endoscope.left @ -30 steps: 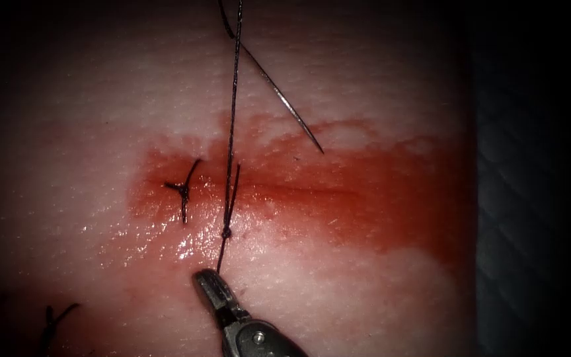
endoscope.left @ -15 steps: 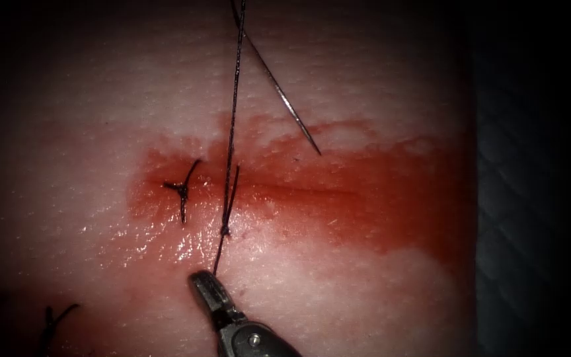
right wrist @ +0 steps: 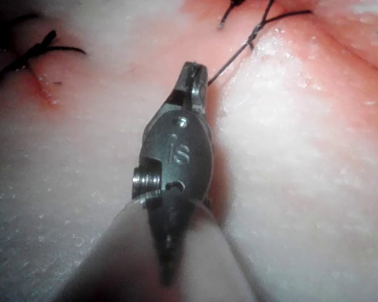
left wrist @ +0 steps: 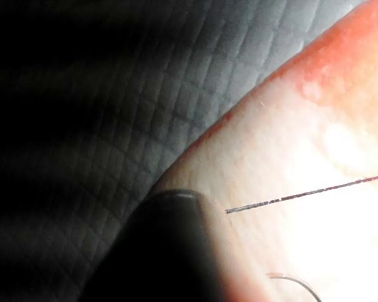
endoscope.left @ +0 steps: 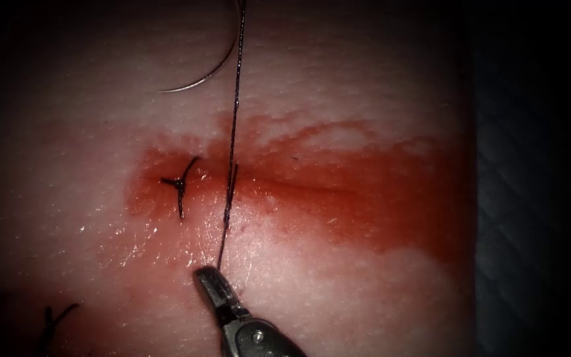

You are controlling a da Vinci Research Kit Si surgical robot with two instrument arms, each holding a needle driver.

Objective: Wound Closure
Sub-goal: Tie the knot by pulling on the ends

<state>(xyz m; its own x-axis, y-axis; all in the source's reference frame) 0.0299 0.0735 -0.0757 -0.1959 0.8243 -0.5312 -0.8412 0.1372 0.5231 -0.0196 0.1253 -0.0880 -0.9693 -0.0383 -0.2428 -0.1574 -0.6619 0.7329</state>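
Gripping the thread (endoscope.left: 232,112) just below the cut (endoscope.left: 299,187), the right tool (endoscope.left: 211,285) has its jaws closed on the short end, and the strand runs taut from that tip straight up across the cut. Right beside that crossing, the knot (endoscope.left: 227,215) sits snug on the near lip of the cut, closer in and tighter than it looked a second ago. Left of it along the cut lies a finished stitch (endoscope.left: 181,188) with its cut ends sticking out. Well above the cut, the curved needle (endoscope.left: 206,78) hangs free of the tissue (endoscope.left: 338,291), swung round to the left of the strand. The left tool (left wrist: 157,245) shows as a dark shape beside the thread; whether its jaws grip, I cannot tell. Judging this well: keep both pulls level and opposed, so the knot seats flat without lifting the red-stained edges.
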